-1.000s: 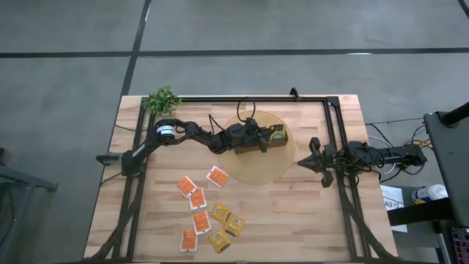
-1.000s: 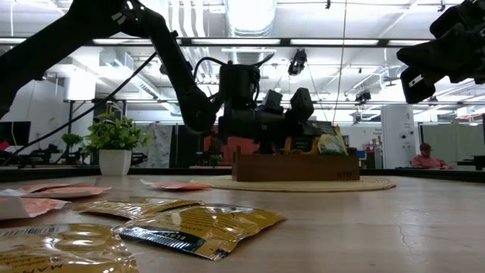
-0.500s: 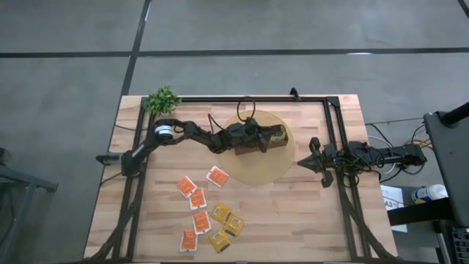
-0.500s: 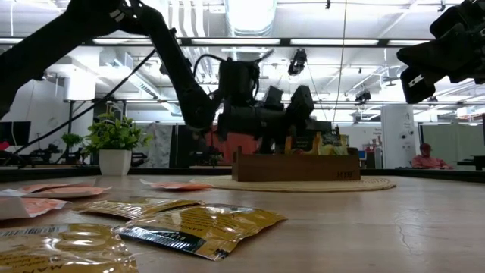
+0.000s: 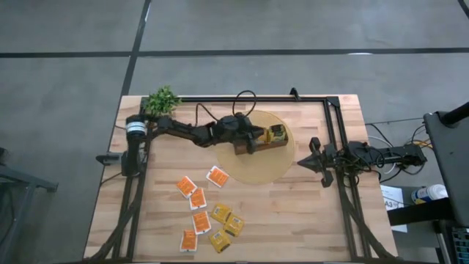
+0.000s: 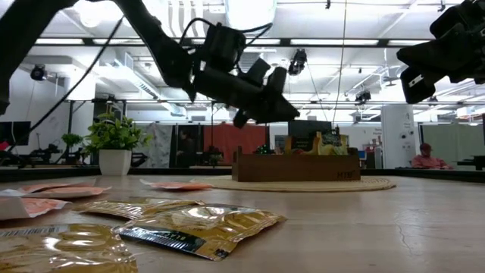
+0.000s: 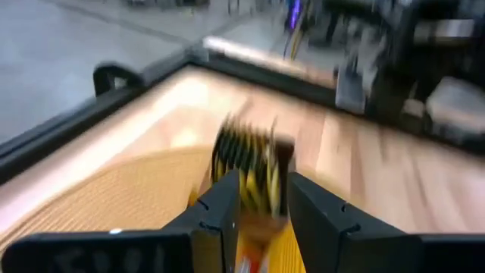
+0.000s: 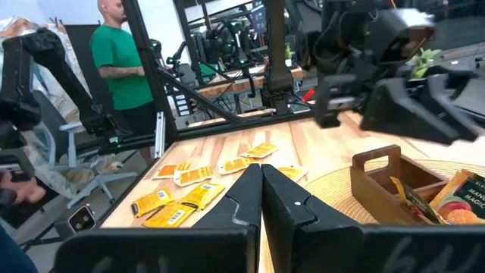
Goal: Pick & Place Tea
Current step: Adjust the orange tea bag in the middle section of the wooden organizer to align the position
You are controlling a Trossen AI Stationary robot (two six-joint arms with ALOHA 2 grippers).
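Observation:
Several orange (image 5: 187,186) and yellow (image 5: 220,213) tea sachets lie flat on the wooden table, toward its near side. A brown wooden box (image 5: 265,141) stands on a round woven mat (image 5: 249,172) and holds more sachets (image 5: 277,133), which stand on edge in it. My left gripper (image 5: 256,138) hovers above the box's left end, raised clear of it (image 6: 280,114). In its wrist view its fingers (image 7: 261,208) stand apart with the box's sachets in view between them. My right gripper (image 5: 311,158) waits shut (image 8: 261,189) at the mat's right.
A small potted plant (image 5: 163,99) stands at the far left corner. Black frame rails (image 5: 333,125) run along the table's far, left and right sides. A person in a green shirt (image 8: 121,64) stands in the room beyond the table.
My left gripper has risen out of the box and drawn back a little toward the table's left edge, tipping down from nearly level. The arm's elbow has swung toward the left edge. The box and the sachets on the table have stayed put.

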